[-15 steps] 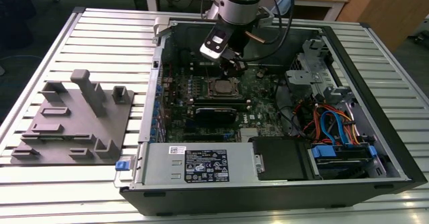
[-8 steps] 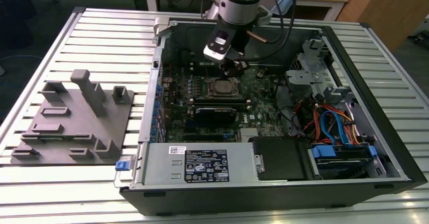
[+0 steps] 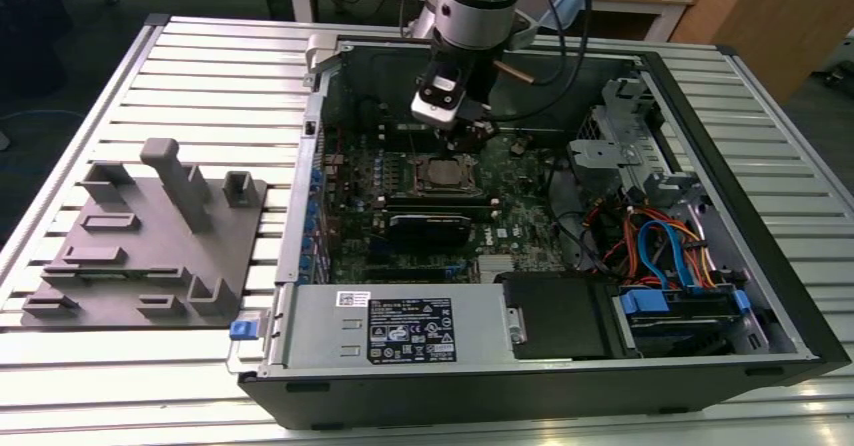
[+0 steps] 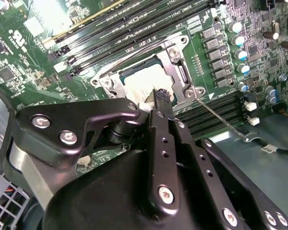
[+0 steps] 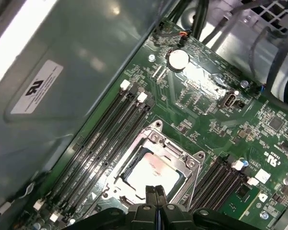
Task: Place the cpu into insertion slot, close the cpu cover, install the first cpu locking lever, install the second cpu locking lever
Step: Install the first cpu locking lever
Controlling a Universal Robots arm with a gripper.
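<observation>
The cpu (image 5: 151, 173) (image 4: 143, 80), a flat silver-grey square, lies in the insertion slot (image 3: 441, 174) on the green board. The silver cpu cover (image 5: 186, 158) (image 4: 178, 67) lies down around it, the chip showing through its window. My gripper (image 5: 156, 192) (image 4: 162, 96) (image 3: 467, 138) is shut with nothing between its fingertips, and its tip hovers just over the chip's edge. One thin wire lever (image 4: 222, 120) angles out from a corner of the socket. Another lever (image 4: 134, 50) runs along the cover's side by the memory slots; whether it is latched I cannot tell.
The board sits deep in an open computer case (image 3: 747, 126) with tall metal walls. Long black memory slots (image 5: 105, 139) flank the socket. Coloured cables (image 3: 667, 246), a power supply (image 3: 387, 326) and a grey fixture tray (image 3: 147, 236) on the exterior view's left lie around.
</observation>
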